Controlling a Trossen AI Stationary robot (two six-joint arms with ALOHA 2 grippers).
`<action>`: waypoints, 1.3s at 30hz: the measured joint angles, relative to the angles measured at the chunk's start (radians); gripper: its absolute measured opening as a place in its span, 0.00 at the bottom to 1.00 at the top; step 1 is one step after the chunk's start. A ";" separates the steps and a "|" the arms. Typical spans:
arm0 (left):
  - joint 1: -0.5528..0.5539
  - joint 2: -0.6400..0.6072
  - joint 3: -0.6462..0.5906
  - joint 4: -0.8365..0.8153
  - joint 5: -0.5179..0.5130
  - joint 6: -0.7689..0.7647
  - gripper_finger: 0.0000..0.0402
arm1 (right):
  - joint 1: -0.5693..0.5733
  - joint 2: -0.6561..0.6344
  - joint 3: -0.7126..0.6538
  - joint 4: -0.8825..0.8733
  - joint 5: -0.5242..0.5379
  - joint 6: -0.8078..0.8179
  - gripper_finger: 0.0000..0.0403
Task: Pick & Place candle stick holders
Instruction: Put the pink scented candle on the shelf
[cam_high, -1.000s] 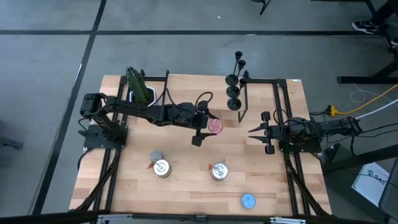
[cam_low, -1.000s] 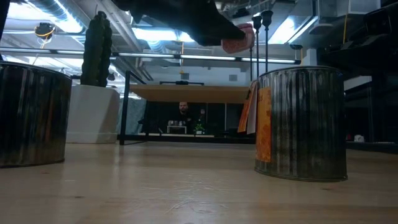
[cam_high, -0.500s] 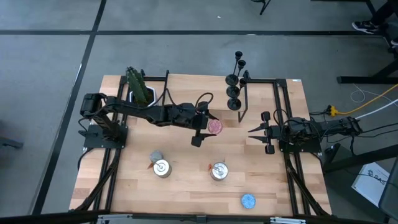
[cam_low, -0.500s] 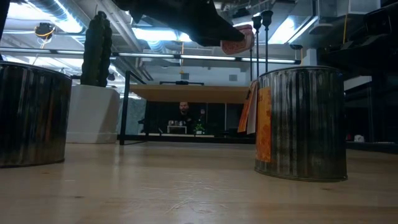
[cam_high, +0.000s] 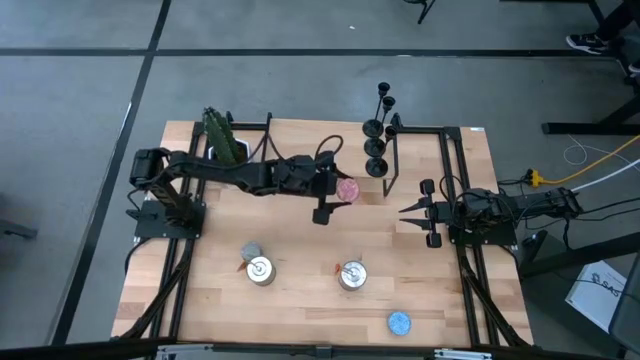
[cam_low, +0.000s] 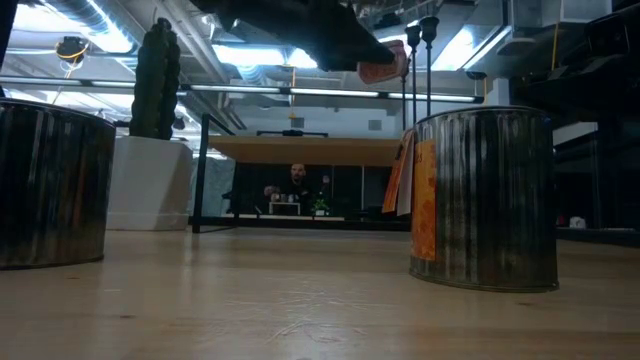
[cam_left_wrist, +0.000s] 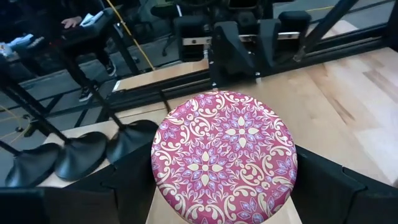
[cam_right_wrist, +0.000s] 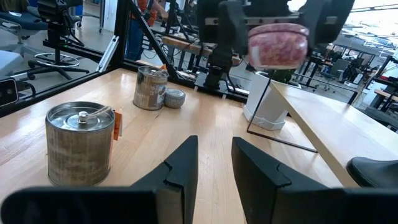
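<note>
High: left gripper (cam_high: 338, 191) fingers clamp a pink tin (cam_high: 347, 189) above bench (cam_high: 300, 260); candle stick holders (cam_high: 377, 140) stand at far edge.

Right wrist: right gripper (cam_right_wrist: 214, 163) fingers slightly apart, prob. empty.

The candle stick holders (cam_left_wrist: 81, 155) are cut off above their bases in the left wrist view.

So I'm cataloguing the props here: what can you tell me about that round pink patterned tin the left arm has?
The pink tin is a low round container whose lid carries a cream and purple floral scroll pattern on deep pink. The left gripper holds it by its sides, lid level, lifted clear of the wooden table near its middle. The right wrist view shows its side wall patterned alike, with nothing under it. The black candle holders stand apart, toward the far edge.
</note>
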 joint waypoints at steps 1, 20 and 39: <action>0.004 0.000 0.004 -0.003 0.004 0.000 0.74 | 0.000 0.000 0.000 0.000 0.000 0.000 0.25; 0.045 0.000 0.014 -0.014 0.032 -0.003 0.74 | 0.000 0.000 0.000 0.000 0.000 0.000 0.25; 0.131 0.000 0.014 0.014 0.189 -0.028 0.74 | 0.000 0.000 0.000 0.000 0.000 0.000 0.25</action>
